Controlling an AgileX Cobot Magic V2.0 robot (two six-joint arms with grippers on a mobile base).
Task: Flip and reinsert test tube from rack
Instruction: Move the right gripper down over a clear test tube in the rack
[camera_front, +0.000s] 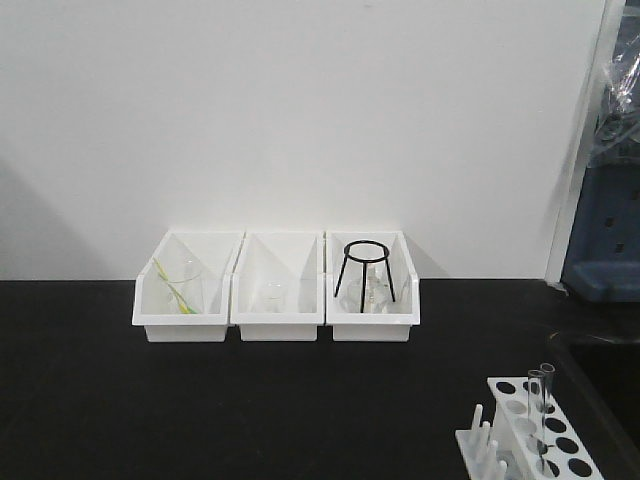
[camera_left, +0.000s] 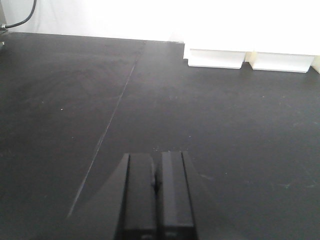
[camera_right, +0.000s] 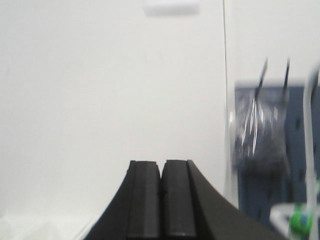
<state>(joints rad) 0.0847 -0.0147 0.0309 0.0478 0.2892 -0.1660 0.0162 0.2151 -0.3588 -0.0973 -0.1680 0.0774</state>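
The white rack (camera_front: 545, 432) stands at the bottom right of the front view, with round holes on top and short pegs (camera_front: 482, 432) on its left side. Two clear test tubes (camera_front: 540, 405) stand upright in it, rising above its top. Neither gripper shows in the front view. My left gripper (camera_left: 156, 156) is shut and empty, low over the black table (camera_left: 75, 100). My right gripper (camera_right: 161, 162) is shut and empty, pointing at the white wall. The rack and tubes are out of both wrist views.
Three white open-fronted bins (camera_front: 276, 288) stand in a row against the wall; the right one holds a black wire tripod (camera_front: 365, 266), the left one glassware with a yellow-green rod. Two bin fronts show in the left wrist view (camera_left: 216, 58). Blue equipment (camera_front: 605, 230) stands at the far right.
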